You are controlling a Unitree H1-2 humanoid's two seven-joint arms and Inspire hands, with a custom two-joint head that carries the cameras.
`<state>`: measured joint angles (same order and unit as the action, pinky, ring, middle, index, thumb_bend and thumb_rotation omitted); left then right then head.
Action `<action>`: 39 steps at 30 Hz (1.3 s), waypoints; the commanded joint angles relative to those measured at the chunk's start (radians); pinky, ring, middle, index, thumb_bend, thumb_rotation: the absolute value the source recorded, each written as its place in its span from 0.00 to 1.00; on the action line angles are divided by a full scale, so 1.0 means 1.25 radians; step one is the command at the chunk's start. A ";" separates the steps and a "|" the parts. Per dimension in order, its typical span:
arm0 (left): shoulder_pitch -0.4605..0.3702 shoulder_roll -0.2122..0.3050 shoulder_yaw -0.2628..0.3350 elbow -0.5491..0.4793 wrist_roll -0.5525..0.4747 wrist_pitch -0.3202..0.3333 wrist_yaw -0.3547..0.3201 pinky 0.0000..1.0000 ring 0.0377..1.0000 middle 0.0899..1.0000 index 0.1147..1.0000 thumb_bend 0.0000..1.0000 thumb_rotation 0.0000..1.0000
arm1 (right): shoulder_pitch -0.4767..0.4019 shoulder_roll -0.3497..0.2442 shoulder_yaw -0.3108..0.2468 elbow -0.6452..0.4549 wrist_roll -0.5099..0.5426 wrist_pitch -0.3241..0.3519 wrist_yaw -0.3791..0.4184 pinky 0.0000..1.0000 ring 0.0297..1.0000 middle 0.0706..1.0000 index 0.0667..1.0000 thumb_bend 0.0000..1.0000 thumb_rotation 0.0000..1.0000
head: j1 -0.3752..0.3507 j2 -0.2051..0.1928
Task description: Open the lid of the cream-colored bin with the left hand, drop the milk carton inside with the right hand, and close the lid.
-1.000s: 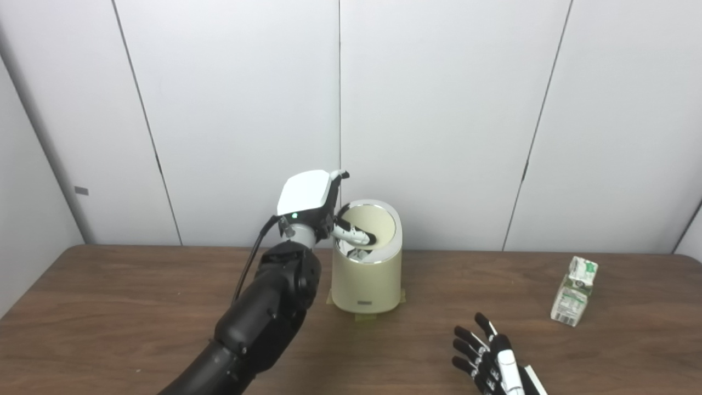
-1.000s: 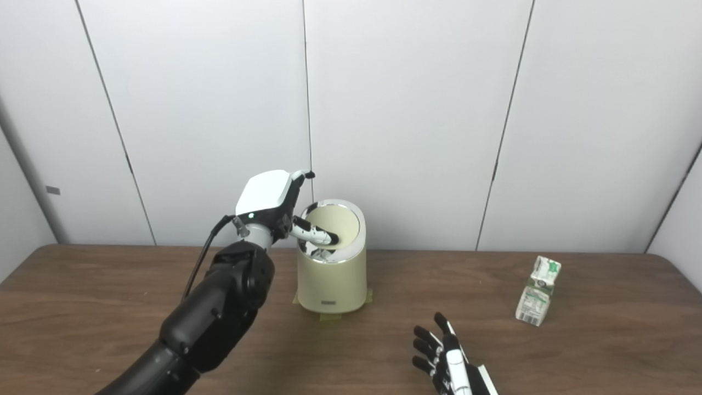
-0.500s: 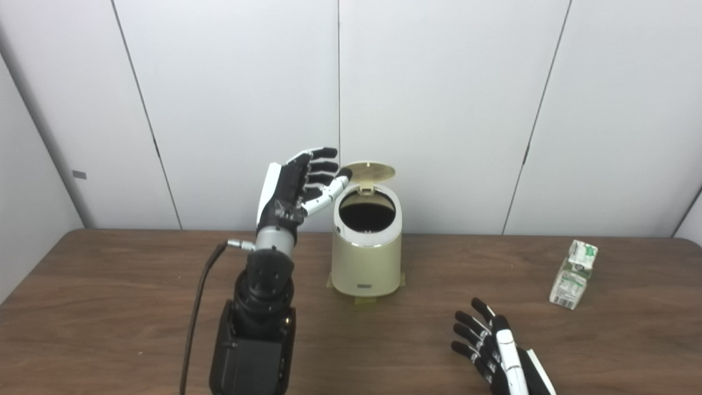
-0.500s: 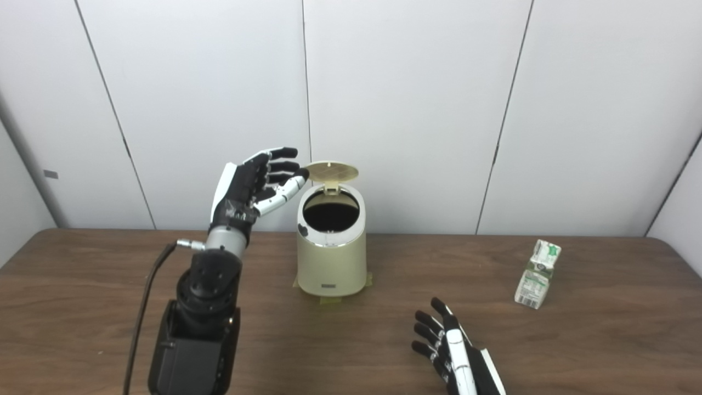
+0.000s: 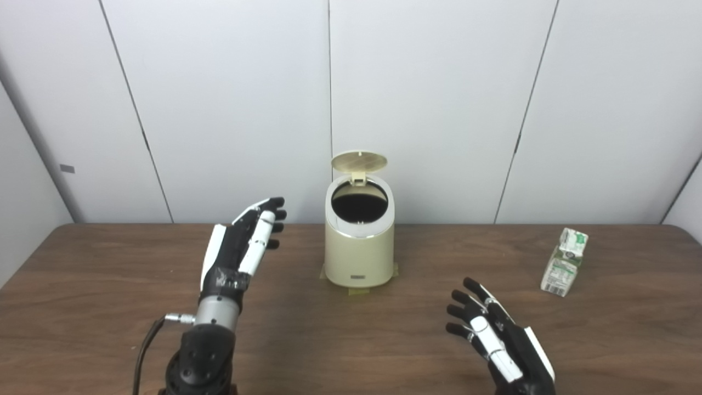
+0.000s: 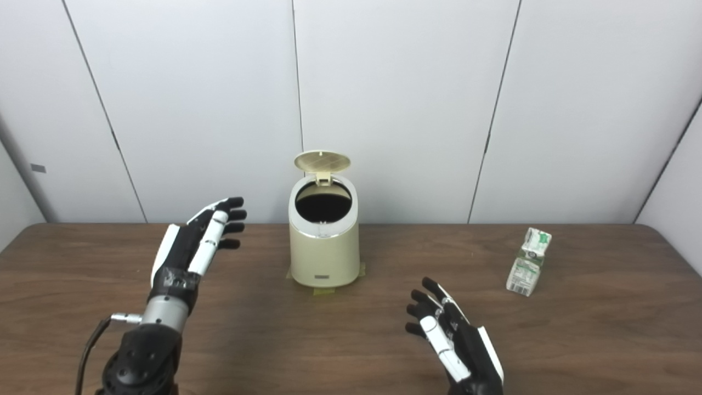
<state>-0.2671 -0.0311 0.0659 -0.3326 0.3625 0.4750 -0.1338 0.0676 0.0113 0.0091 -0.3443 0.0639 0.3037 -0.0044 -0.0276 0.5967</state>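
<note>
Reaching for the milk carton [image 5: 564, 263] now, judged from the lid [image 5: 358, 161] standing upright behind the dark mouth of the cream-colored bin [image 5: 359, 258]. Sitting upright near the right edge of the tabletop [image 5: 109, 307], well apart from the bin at the middle of the far edge. Hovering low near the front edge, right robot hand [image 5: 496, 337] empty with fingers spread apart, well short of the carton and left of it. Raised to the left of the bin and clear of it, left robot hand [image 5: 241, 248] also empty, fingers extended and apart.

Swinging the right robot hand outward toward the right edge first, then approaching the carton from its near side at mid-height. Wrapping fingers around the flat body rather than the folded gable top, likely too narrow and sloped for a firm hold. Closing gently: light, probably thin-walled, easy to tip or crush. Lifting straight up before carrying across toward the bin, high enough to pass over the rim without knocking the raised lid. Keeping the left robot hand off to the side, out of the carrying path.
</note>
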 commanded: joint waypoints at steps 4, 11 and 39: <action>0.034 0.014 -0.029 -0.063 -0.026 -0.029 0.016 0.75 0.77 0.80 0.80 0.35 0.98 | -0.036 -0.014 -0.028 -0.050 -0.038 -0.030 -0.026 0.65 0.75 0.79 0.83 0.66 0.37 | -0.033 0.009; 0.078 0.031 -0.033 -0.054 -0.071 -0.050 0.024 0.75 0.80 0.82 0.84 0.34 0.96 | -0.029 -0.047 -0.099 -0.067 0.026 -0.012 -0.021 0.68 0.79 0.84 0.85 0.76 0.22 | -0.155 0.016; 0.077 0.081 -0.067 -0.012 -0.147 -0.046 0.020 0.84 0.86 0.88 0.95 0.26 0.67 | -0.183 -0.270 -0.243 0.171 -0.167 -0.014 -0.124 0.85 0.85 0.87 0.85 0.95 0.21 | -0.265 0.018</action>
<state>-0.1474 0.0571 -0.0146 -0.3131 0.1706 0.4417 -0.1157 -0.1097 -0.2875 -0.2879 -0.1263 -0.1241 0.3336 -0.1415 -0.3574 0.6182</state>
